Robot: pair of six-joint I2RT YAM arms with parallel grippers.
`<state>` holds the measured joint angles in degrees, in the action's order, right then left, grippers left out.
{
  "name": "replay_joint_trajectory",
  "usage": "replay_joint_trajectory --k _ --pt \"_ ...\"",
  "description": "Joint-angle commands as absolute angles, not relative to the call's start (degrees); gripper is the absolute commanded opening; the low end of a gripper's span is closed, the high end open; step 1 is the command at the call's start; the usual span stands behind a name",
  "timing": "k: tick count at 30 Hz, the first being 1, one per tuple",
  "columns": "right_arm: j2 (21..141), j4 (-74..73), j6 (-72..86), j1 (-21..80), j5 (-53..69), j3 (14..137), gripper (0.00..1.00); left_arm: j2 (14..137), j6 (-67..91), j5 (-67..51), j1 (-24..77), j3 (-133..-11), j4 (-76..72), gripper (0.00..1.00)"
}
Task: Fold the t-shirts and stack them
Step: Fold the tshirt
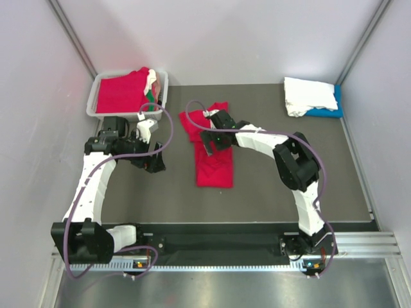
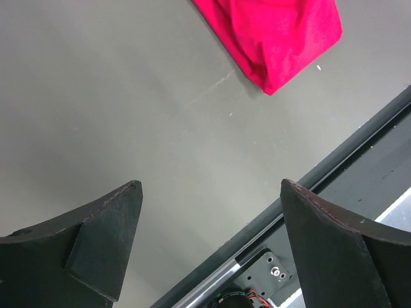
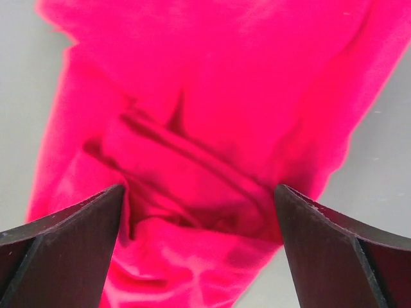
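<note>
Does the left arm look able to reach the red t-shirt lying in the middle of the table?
Probably yes. The left hand hangs open over bare mat left of the red t-shirt, with nothing between them. The right hand is over the shirt's upper half, so the near corner looks freest.

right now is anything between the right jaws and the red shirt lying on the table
Nothing visible does. The right jaws stand open directly over the red t-shirt, and the right wrist view shows only its wrinkled red cloth between and below them.
</note>
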<state>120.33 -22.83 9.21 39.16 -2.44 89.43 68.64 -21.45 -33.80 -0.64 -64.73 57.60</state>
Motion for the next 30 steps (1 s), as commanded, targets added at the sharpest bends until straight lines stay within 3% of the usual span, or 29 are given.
replay_joint_trajectory --k 1,13,21,24,30 --pt "122.08 -21.27 7.39 38.06 -5.62 93.51 1.00 66.97 -22.41 -34.19 -0.44 -66.62 58.36 0.93" --pt "114.89 -23.55 4.39 37.97 -5.97 96.60 1.00 67.41 -21.45 -37.18 -0.44 -67.76 59.06 0.93" --pt "96.53 -20.83 8.87 39.02 -9.50 75.70 1.00 69.43 -18.73 -39.64 2.09 -67.68 59.94 0.93" --pt "86.96 -20.05 12.30 39.81 -8.27 66.64 1.00 68.82 -16.80 -34.56 7.18 -65.84 57.67 0.93" --pt "81.82 -19.60 16.70 45.61 -10.02 55.82 1.00 69.07 -13.45 -27.16 13.54 -60.31 51.60 0.95"
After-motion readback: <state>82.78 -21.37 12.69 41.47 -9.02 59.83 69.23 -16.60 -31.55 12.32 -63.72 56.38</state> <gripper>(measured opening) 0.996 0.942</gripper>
